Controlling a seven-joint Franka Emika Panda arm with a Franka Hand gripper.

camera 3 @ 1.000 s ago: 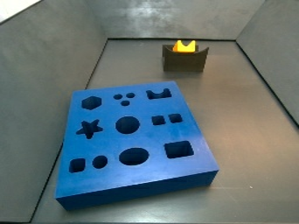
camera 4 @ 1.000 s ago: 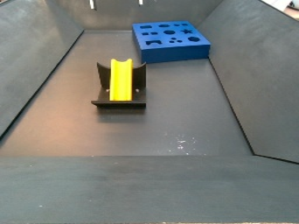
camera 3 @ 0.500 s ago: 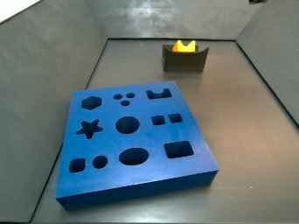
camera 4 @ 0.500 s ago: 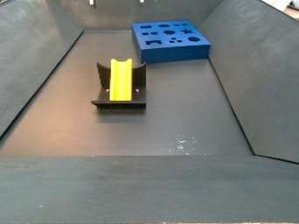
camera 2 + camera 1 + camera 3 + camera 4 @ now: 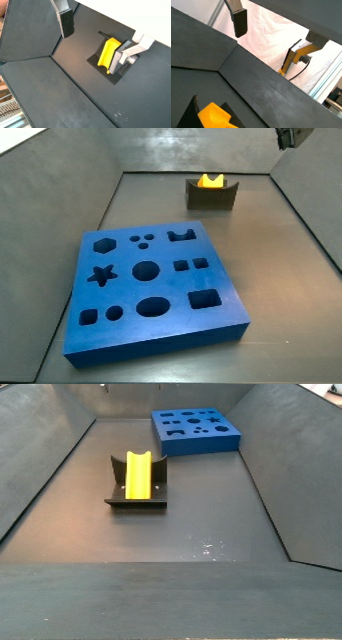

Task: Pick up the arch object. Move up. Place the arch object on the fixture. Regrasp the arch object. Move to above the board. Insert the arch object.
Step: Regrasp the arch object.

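The yellow arch object (image 5: 138, 476) lies in the dip of the dark fixture (image 5: 135, 502), also at the back in a side view: arch object (image 5: 209, 180), fixture (image 5: 211, 196). The blue board (image 5: 150, 290) with its shaped holes lies flat on the floor, apart from the fixture, board (image 5: 197, 431). My gripper (image 5: 98, 44) hangs high above the floor, open, with nothing between its fingers (image 5: 65, 24). Both wrist views show the arch object (image 5: 107, 52) below and off to one side, arch object (image 5: 214, 116). Only a corner of the gripper (image 5: 287, 137) shows in a side view.
Dark sloping walls (image 5: 40, 464) close in the dark floor (image 5: 201, 524) on all sides. The board sits near one end of the bin, the fixture toward the other end.
The gripper has turned and shows more in the upper right corner of a side view than a second ago. The arch object, fixture and board have not moved.
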